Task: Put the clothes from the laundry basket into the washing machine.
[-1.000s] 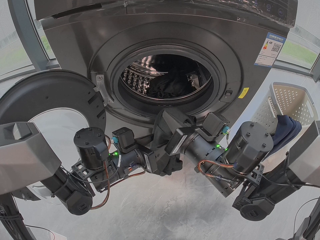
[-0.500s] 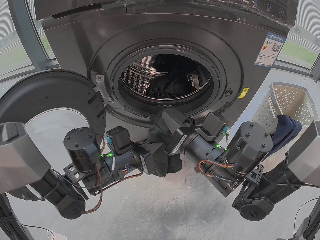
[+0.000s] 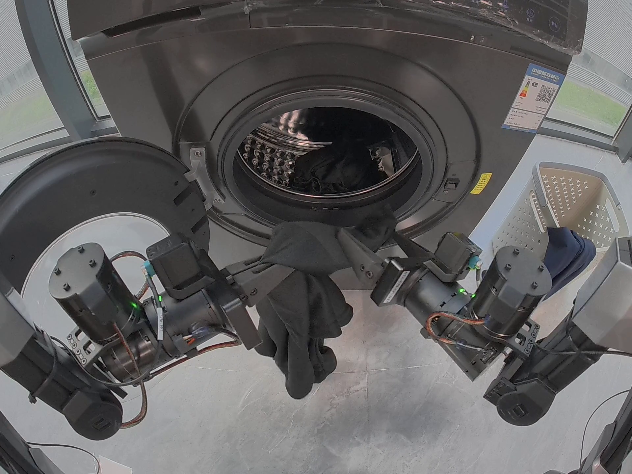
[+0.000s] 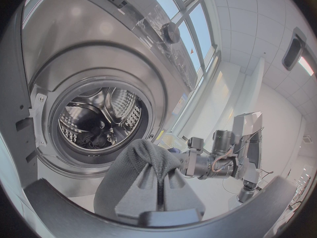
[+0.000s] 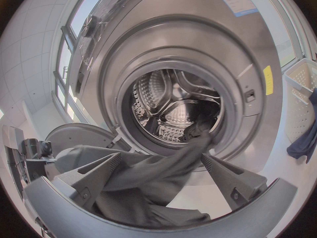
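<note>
A dark grey garment (image 3: 303, 317) hangs in front of the washing machine (image 3: 329, 54), just below its open drum mouth (image 3: 263, 159). My left gripper (image 3: 266, 278) is shut on the garment's upper edge; the cloth (image 4: 132, 162) folds over its fingertips. My right gripper (image 3: 359, 248) is at the garment's other end. Its fingers (image 5: 99, 172) stand wide open, with the cloth (image 5: 148, 176) lying loose between them. More dark clothes (image 3: 336, 169) lie inside the drum. The white laundry basket (image 3: 579, 199) stands at the right with a navy garment (image 3: 566, 255) over its rim.
The round washer door (image 3: 92, 185) is swung open to the left, close behind my left arm. Bare grey tiled floor (image 3: 368, 416) lies under the hanging garment. Windows run behind the machine on both sides.
The right gripper has opened and drawn back to the right. The left arm has pulled back to the left with the garment, which has unfolded and hangs lower.
</note>
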Available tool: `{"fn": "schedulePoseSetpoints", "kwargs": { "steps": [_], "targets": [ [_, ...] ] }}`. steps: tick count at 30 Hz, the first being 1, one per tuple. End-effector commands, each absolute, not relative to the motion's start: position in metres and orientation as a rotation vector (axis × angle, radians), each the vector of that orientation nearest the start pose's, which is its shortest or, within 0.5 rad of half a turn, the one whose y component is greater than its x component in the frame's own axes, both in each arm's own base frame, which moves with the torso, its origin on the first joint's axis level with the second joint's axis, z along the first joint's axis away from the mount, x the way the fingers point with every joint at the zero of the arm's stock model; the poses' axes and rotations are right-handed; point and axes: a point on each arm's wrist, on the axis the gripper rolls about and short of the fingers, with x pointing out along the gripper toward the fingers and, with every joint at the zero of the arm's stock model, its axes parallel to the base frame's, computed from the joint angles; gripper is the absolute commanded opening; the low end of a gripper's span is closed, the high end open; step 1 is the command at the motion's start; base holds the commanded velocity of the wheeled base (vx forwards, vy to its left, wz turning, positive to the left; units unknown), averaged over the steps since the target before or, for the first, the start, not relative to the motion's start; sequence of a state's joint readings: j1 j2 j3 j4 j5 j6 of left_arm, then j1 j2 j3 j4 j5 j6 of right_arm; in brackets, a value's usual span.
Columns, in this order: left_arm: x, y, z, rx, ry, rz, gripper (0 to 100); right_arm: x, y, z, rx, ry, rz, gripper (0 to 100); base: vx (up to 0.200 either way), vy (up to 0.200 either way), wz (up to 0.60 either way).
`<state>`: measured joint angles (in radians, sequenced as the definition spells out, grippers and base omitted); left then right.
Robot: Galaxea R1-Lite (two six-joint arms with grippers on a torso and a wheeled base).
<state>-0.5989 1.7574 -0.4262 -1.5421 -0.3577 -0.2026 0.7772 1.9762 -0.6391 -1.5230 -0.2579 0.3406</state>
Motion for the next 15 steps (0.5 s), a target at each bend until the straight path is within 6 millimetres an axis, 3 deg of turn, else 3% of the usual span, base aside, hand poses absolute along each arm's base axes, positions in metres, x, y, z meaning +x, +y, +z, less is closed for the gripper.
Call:
{"fn": "schedulePoseSetpoints", "kwargs": {
  "steps": [1, 14, 15],
  "targets": [
    [0.208, -0.152, 0.177, -0.228, -0.163, -1.002, 0, 0.24, 0.21, 0.133, 0.401, -0.042, 0.502, 100, 0.0, 0.0, 0.0],
    [0.202, -0.151, 0.186, -0.256, -0.176, -1.065, 0, 0.234, 0.195, 0.106, 0.351, 0.075, 0.503, 100, 0.0, 0.0, 0.0],
    [0.201, -0.15, 0.186, -0.256, -0.176, -1.066, 0, 0.234, 0.195, 0.096, 0.332, 0.114, 0.515, 100, 0.0, 0.0, 0.0]
  ]
}}
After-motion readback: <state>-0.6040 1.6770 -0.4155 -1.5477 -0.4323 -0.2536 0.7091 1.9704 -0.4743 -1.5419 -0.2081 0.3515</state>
